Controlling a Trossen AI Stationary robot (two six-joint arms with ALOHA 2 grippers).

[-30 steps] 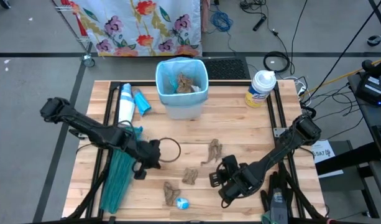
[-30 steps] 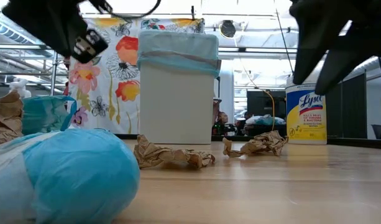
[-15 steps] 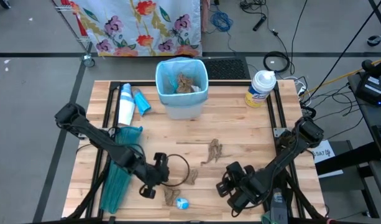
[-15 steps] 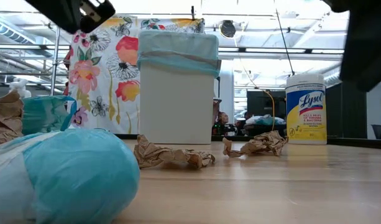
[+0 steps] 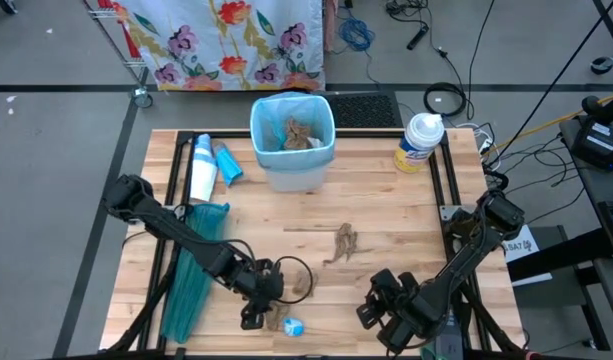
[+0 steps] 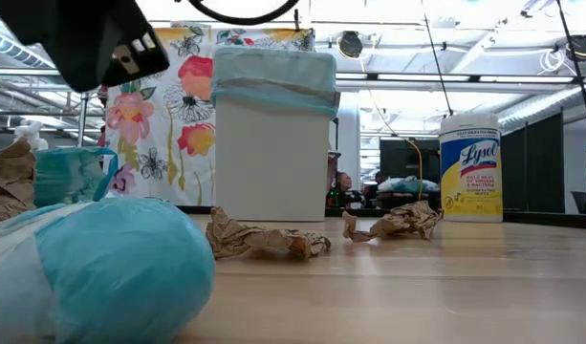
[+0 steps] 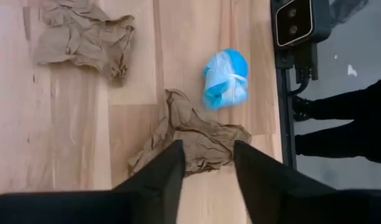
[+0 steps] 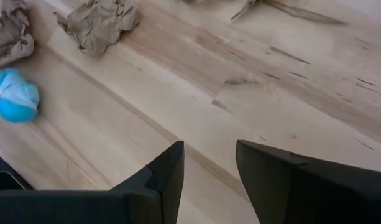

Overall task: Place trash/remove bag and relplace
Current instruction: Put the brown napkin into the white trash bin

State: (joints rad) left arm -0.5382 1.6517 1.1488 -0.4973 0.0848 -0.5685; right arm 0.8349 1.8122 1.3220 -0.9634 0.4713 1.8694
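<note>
The white bin (image 5: pixel 292 140) with its pale-blue bag stands at the table's far middle and holds brown trash. More trash lies on the wood: a brown scrap (image 7: pixel 196 134), a blue wad (image 7: pixel 224 78), and other brown scraps (image 5: pixel 306 283) (image 5: pixel 343 242). My left gripper (image 7: pixel 206 168) hangs open above the near brown scrap, one finger to each side of it and clear of it. My right gripper (image 8: pixel 209 168) is open over bare wood at the near right. A darker teal bag (image 5: pixel 191 275) lies along the table's left side.
A spray bottle (image 5: pixel 201 165) and a blue packet (image 5: pixel 229 163) lie at the far left. A Lysol wipes tub (image 5: pixel 419 142) stands at the far right. A black camera mount (image 7: pixel 296 25) sits at the near edge, beside the blue wad. A flowered cloth (image 6: pixel 168 105) hangs behind the table.
My left gripper has gone toward the table's near edge and to the right, coming over the brown scrap next to the blue wad. My right gripper has drawn back toward the near edge and has left the low view. The trash has stayed put.
</note>
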